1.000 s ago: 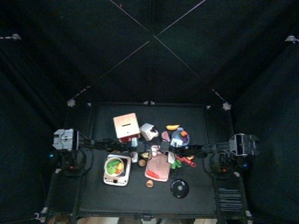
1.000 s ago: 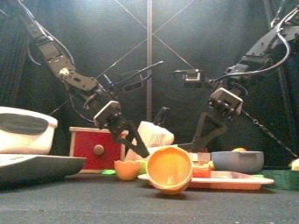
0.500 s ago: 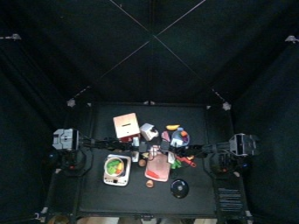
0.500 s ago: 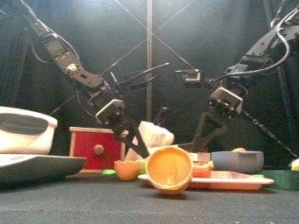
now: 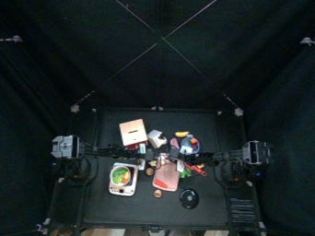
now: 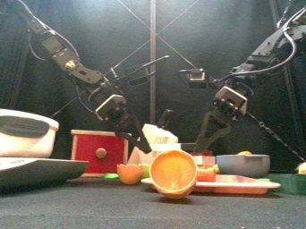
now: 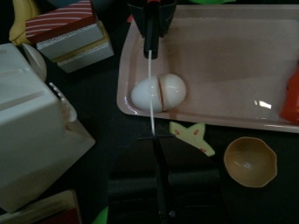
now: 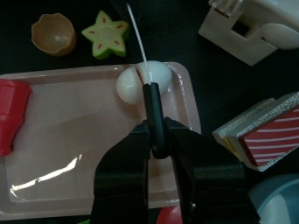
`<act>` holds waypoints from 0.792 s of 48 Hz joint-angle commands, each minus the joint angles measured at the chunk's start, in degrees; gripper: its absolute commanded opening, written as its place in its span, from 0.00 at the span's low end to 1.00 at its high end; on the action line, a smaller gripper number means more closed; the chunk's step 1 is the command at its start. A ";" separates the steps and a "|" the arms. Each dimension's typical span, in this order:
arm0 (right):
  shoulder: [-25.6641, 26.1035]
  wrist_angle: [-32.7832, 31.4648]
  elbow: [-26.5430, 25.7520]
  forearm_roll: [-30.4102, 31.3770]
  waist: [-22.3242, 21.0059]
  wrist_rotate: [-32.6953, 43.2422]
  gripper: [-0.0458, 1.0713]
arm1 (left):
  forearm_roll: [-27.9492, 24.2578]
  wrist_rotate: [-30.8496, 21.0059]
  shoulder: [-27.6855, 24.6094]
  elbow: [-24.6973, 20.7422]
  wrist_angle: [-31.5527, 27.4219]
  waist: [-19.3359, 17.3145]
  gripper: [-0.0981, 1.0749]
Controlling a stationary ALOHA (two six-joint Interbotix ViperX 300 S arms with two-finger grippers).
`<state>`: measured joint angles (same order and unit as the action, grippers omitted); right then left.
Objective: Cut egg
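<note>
Black tabletop, pink plastic tray (image 8: 70, 166) carrying a smooth white egg (image 8: 145, 82).

Right pincer (image 8: 156, 140) is clamping a black-handled knife (image 8: 149, 98) on the egg; left pincer's (image 7: 160, 188) grip cannot be told.

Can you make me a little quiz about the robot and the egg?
1. True or false: the egg lies on the pink tray.
2. What is the right gripper holding? A) a spoon B) a knife C) nothing
3. Fill in: next to the orange cup sits a green ____-shaped thing.

Key: 1 true; 2 B; 3 star.
</note>
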<state>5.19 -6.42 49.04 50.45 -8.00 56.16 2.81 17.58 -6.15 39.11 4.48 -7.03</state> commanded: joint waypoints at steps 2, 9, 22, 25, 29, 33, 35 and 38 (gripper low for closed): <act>1.85 -0.18 -0.35 -0.53 -0.70 0.26 0.47 | 0.26 -0.18 2.20 0.09 2.37 0.00 0.27; 1.93 -0.18 -0.44 -0.53 -0.79 0.26 0.47 | 0.35 -0.18 2.81 0.18 3.08 -0.18 0.27; 1.93 -0.26 -0.09 -0.62 -0.79 0.26 0.47 | 0.70 -0.18 3.08 -0.62 -0.53 0.70 0.27; 1.93 -0.18 -0.09 -0.62 -0.79 0.26 0.47 | 0.79 -0.18 3.25 -1.32 -3.25 1.41 0.27; 1.93 -0.18 -0.18 -0.62 -0.79 0.26 0.47 | 1.05 -0.18 3.69 -2.46 -6.42 2.29 0.27; 1.93 -0.26 -0.18 -0.62 -0.79 0.26 0.47 | 1.14 0.00 4.48 -3.43 -8.70 2.81 0.27; 1.93 -0.26 -0.09 -0.62 -0.79 0.26 0.47 | 0.97 0.09 5.01 -3.78 -9.23 3.08 0.27; 1.93 -0.18 0.00 -0.62 -0.70 0.26 0.47 | 0.97 0.18 5.71 -3.96 -9.23 3.25 0.27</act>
<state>5.80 -6.24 49.04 50.01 -8.00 56.07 3.87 17.58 -2.64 36.47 -4.48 -5.10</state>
